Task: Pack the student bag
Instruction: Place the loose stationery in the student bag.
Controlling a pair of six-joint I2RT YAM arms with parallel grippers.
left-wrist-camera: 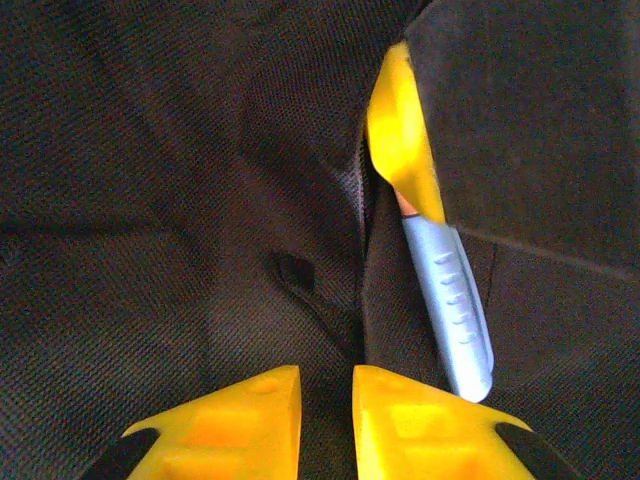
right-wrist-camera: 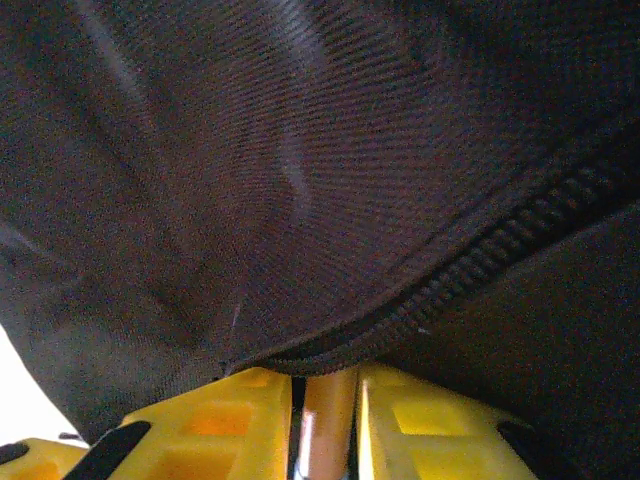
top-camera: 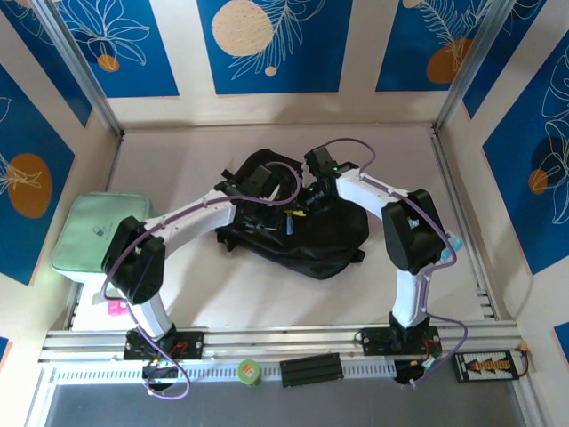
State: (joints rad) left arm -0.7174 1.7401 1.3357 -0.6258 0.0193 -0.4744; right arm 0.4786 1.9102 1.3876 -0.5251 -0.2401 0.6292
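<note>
Top: high, from behind, looking down on whole table (top-camera: 267, 294). Wrists: very close, facing dark fabric. Shared across all three: bag (top-camera: 333, 242).

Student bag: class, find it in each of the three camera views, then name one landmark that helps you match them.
Top external: student bag lies at the picture's centre, where both arms meet.
Left wrist: its black fabric spreads beyond the yellow fingers.
Right wrist: its fabric and zipper sit above the yellow fingers.
Shared landmark: yellow claw fingers over black fabric.
</note>
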